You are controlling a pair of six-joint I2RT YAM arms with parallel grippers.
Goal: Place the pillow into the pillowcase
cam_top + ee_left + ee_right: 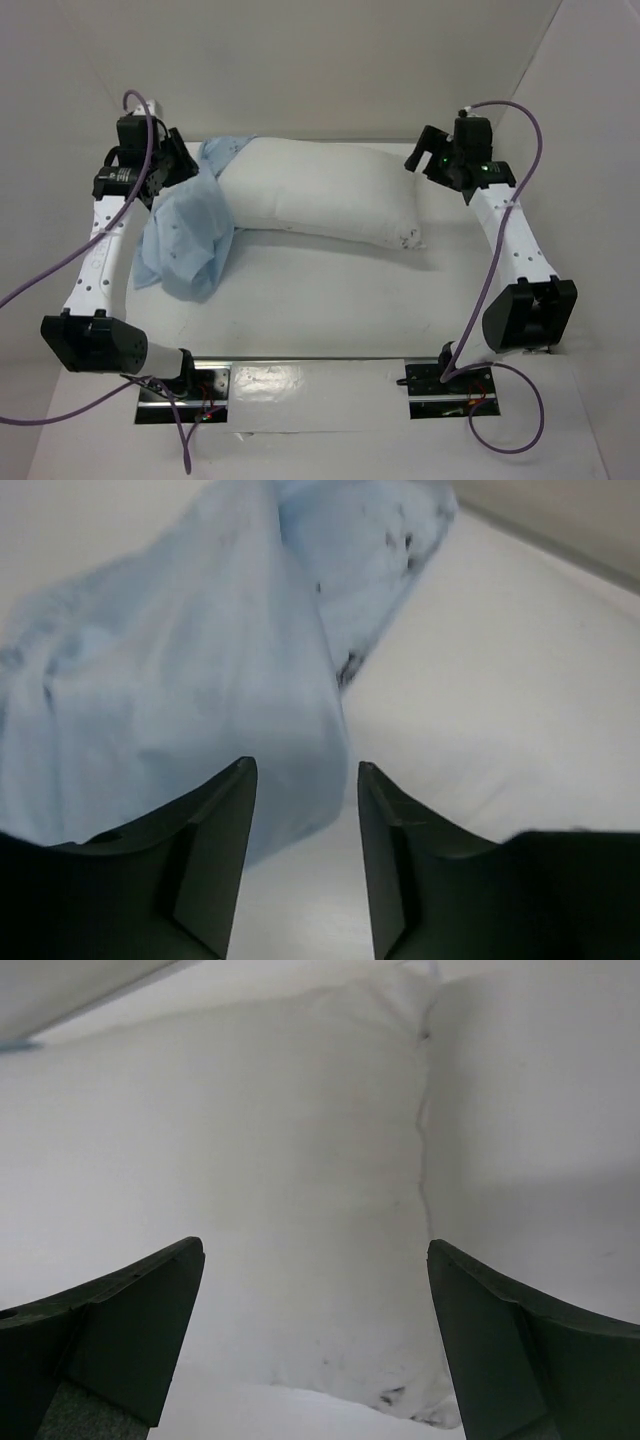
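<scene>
The left gripper [305,768] is seen with jaws parted, the light blue pillowcase [170,680] draped just beyond its fingers. The right gripper [315,1247] is held wide apart above the pillow [300,1160] – laid across the far side of the table [330,300] (pillowcase bunched at its left end).

We see the pillow [330,190] white all over, w/ a few small dark smudges nr one corner & a faint grey seam line. The pillowcase [190,235] is light blue and plain exc. for tiny dark specks scattered across it; the left wrist view shows some bigger dark marks too. The bench [330,295] is white, the walls [350,60] off-white. The left tool [305,770] & right tool [315,1250] have black fingers. The arms [100,240] have white links & black joints, and the cables [510,102] are purple. A green light [487,167] glows on the right wrist.
</scene>
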